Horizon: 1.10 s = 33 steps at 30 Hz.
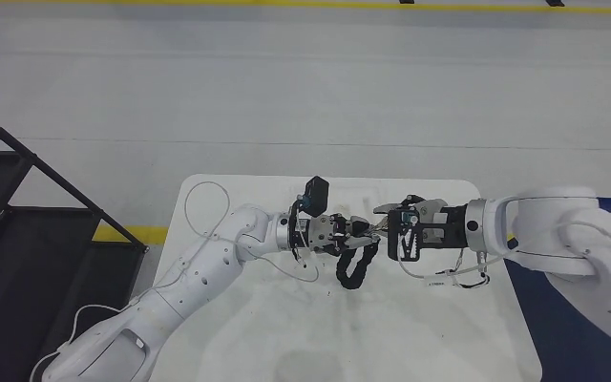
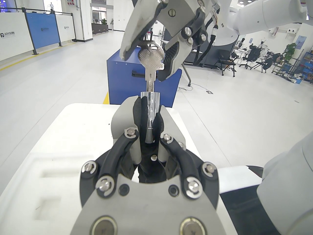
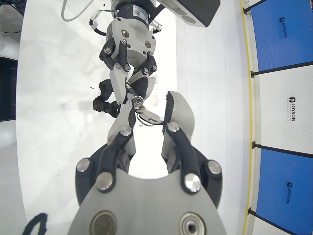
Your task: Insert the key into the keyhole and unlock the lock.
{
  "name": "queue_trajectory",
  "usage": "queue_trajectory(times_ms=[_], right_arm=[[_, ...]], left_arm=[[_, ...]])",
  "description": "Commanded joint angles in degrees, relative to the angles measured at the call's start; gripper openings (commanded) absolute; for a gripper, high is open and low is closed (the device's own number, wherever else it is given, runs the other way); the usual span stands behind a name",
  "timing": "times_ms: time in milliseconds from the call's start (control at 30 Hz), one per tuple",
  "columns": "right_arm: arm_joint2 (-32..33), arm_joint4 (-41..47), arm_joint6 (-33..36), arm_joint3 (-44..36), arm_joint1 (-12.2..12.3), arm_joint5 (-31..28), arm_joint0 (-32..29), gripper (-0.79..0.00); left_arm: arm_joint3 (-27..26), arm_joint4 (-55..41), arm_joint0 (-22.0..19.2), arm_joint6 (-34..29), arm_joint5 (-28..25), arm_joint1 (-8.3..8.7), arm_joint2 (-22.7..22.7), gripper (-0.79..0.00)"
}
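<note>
Fingers (image 2: 171,57) of the right gripper (image 2: 146,62) are open around the stiff, slippery key (image 2: 150,67) at its bow (the surest hold); the left gripper (image 2: 148,107) is clamping the lock (image 2: 153,110).

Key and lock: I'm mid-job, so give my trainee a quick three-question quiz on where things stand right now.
1. True or false: the whole blade of the key is buried inside the lock.
2. What clamps the lock? A the left gripper; B a person's hand; C a vise.
3. Fill in: the right gripper is open around the key, with its blade tip at the lock's ____.
Key: 1 false; 2 A; 3 keyhole.
</note>
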Motion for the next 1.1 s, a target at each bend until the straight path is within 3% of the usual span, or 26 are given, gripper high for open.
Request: queue_trajectory(times_ms=[0, 333, 633, 1067], right_arm=[[0.11, 0.61, 0.18, 0.09, -0.04, 0.12, -0.14, -0.785], [0.50, 8.69, 6.10, 0.34, -0.17, 4.96, -0.68, -0.785], [1.21, 20.34, 15.86, -1.05, -0.29, 20.30, -1.58, -0.785], [3.64, 26.48, 19.20, -3.62, -0.35, 31.17, -4.50, -0.785]], left_arm=[[-0.10, 0.03, 0.03, -0.06, 0.00, 0.03, -0.11, -0.785], [-0.45, 0.05, 0.11, -0.34, 0.00, 0.10, -0.21, -0.785], [-0.91, 0.99, 0.05, -0.57, 0.00, 0.06, -0.42, -0.785], [-2.26, 6.36, 0.34, -1.35, 0.45, -0.22, -1.72, -0.785]])
